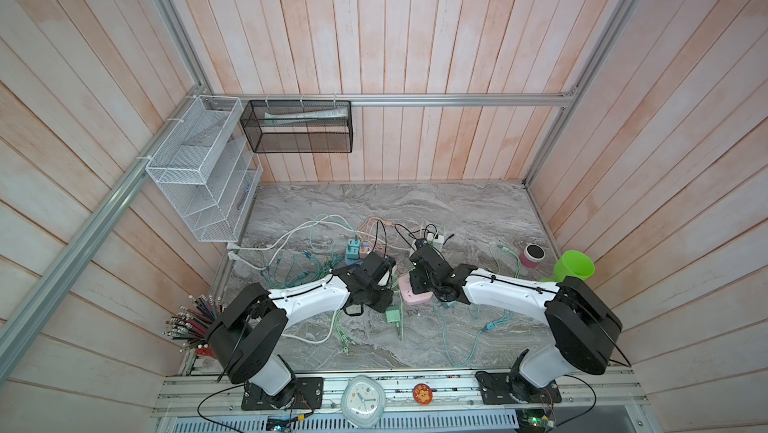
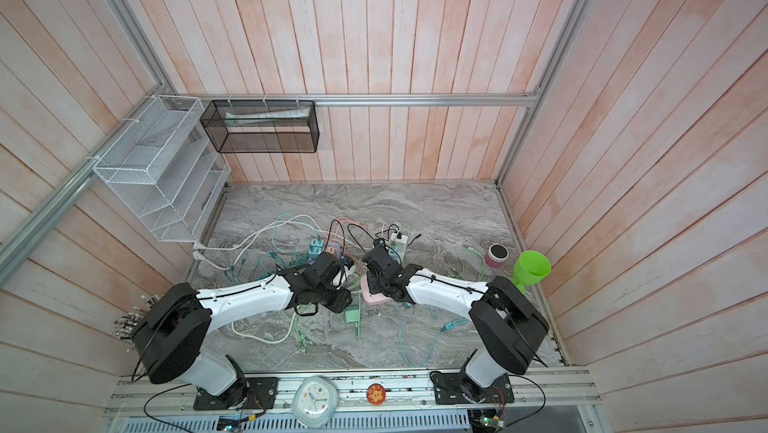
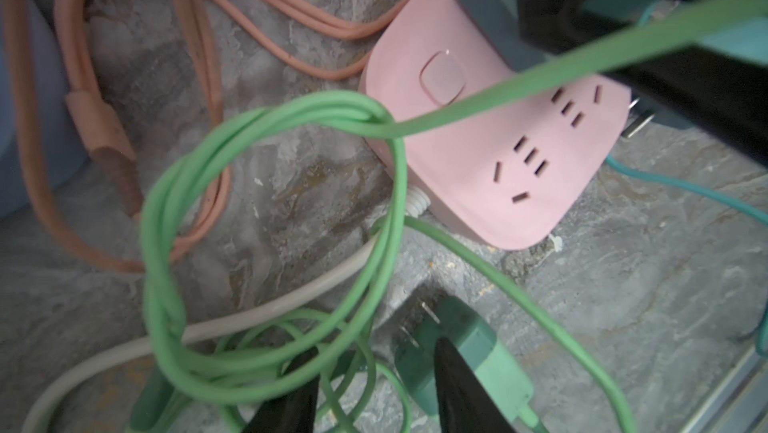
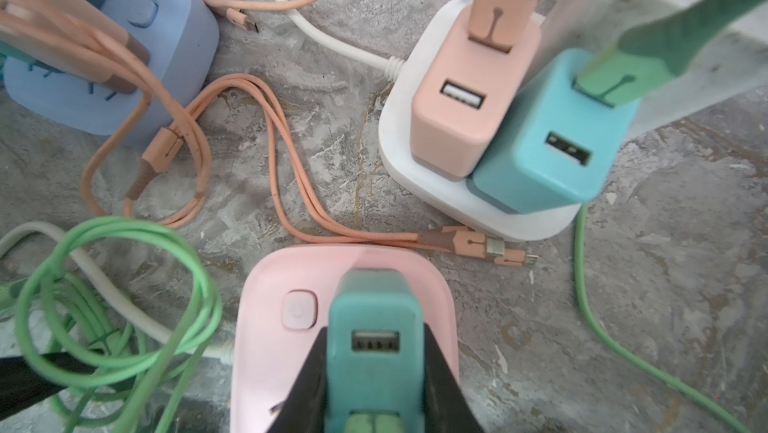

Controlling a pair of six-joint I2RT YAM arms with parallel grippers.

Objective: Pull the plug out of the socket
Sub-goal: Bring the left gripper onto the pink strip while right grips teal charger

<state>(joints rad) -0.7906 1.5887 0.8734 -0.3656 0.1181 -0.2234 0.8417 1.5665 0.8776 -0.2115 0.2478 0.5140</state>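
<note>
1. Gripping the teal plug (image 4: 374, 310) from both sides, the right gripper (image 4: 374, 329) has its fingers closed on the plug's body, the tips level with its USB port.
2. The plug sits over one end of the pink socket strip (image 4: 266, 352), which lies around the middle of the desk (image 1: 478, 210), a bit nearer the front edge than the back.
3. From the left wrist view, bare metal prongs (image 3: 638, 119) stick out past the strip's edge, clear of the slots. The plug's body is blurred there and mostly blocked by the black gripper.
4. The left gripper (image 3: 376, 352) hangs low beside the strip, fingers a little apart with nothing clamped. Loops of green cable (image 3: 266, 244) cross the gap.
5. One left finger overlaps a green adapter (image 3: 465, 318) lying on the desk with its prongs showing; I cannot tell whether they touch.
6. In both top views the wrists hide both sets of fingers, and the right arm covers part of the pink strip.
7. Just behind, a white strip (image 4: 536, 225) carries a peach charger (image 4: 465, 98) and a pale-blue charger (image 4: 548, 140). A blue strip (image 4: 183, 36) is cut off at the frame edge.
</note>
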